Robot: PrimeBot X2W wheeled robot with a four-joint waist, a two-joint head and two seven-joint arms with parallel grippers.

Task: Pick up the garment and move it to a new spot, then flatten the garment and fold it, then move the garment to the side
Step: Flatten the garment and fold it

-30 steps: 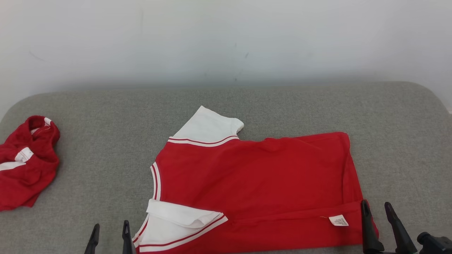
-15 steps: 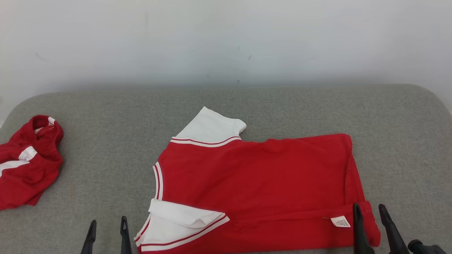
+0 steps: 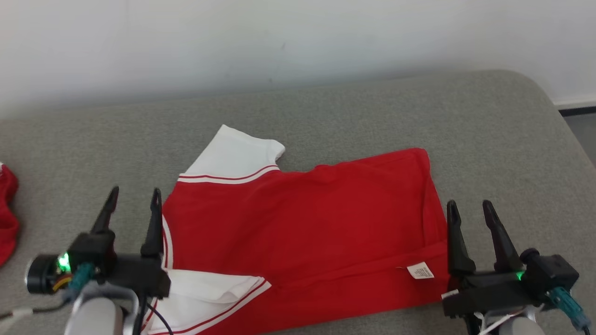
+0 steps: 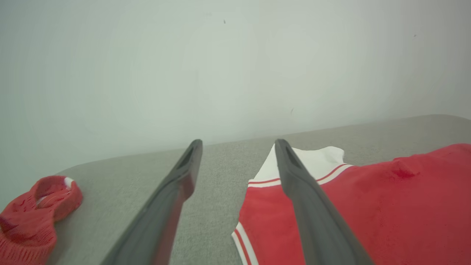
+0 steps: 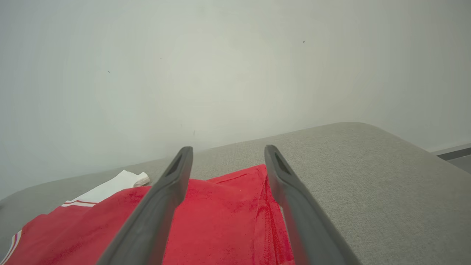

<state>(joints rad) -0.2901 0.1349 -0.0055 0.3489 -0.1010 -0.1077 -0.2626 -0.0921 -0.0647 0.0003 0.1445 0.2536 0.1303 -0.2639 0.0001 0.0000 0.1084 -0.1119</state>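
Observation:
The garment is a red T-shirt with white sleeves, spread flat on the grey cushion with its near edge folded over and a white label showing. My left gripper stands open at the collar end, its right finger over the striped neckline. At the hem end my right gripper is open too, its left finger over the hem corner. Between the open fingers of the left gripper the left wrist view shows the garment. The right gripper frames the garment hem in its view. Neither holds anything.
A second crumpled red garment lies at the cushion's far left, also seen as a red garment in the left wrist view. A pale wall backs the cushion. The cushion's rounded right end drops to the floor.
The head camera has turned right and tipped down. Both grippers have come forward beside the garment's ends, from its near edge to its middle. The garment lies as before.

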